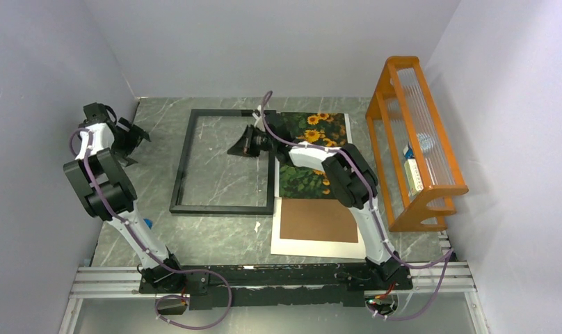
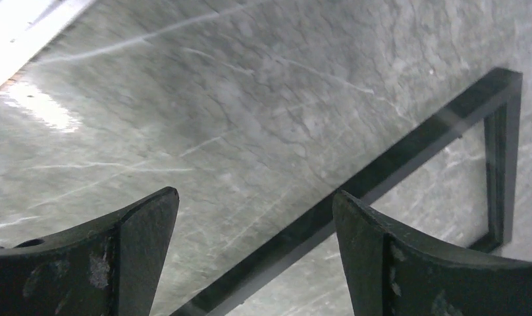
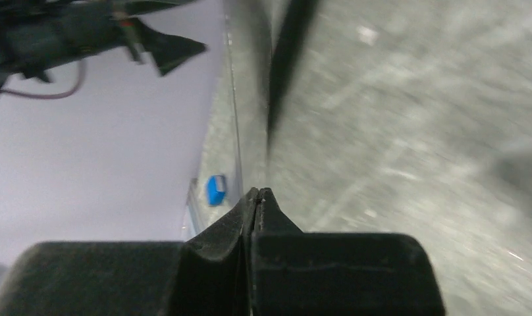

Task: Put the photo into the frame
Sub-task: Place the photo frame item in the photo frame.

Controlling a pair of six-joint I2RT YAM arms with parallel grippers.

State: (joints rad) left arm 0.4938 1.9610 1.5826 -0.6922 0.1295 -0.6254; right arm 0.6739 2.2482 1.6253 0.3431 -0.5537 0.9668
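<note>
The black frame [image 1: 222, 208] lies flat on the marble table, with bare table showing inside it. The sunflower photo [image 1: 330, 129] lies flat just right of it, partly hidden under my right arm. My right gripper [image 1: 235, 147] hovers over the frame's upper right inside area, and its fingers [image 3: 257, 192] are shut on a thin clear sheet. My left gripper [image 1: 138, 145] stands open left of the frame's upper left corner. In the left wrist view its open gripper [image 2: 255, 204] is empty, and one bar of the frame [image 2: 408, 155] runs across the table beyond it.
A brown backing board [image 1: 318, 220] lies on a white mat sheet [image 1: 285, 240] in front of the photo. An orange wooden rack [image 1: 414, 139] stands along the right wall. A small blue object [image 3: 216, 189] sits at the table's left edge.
</note>
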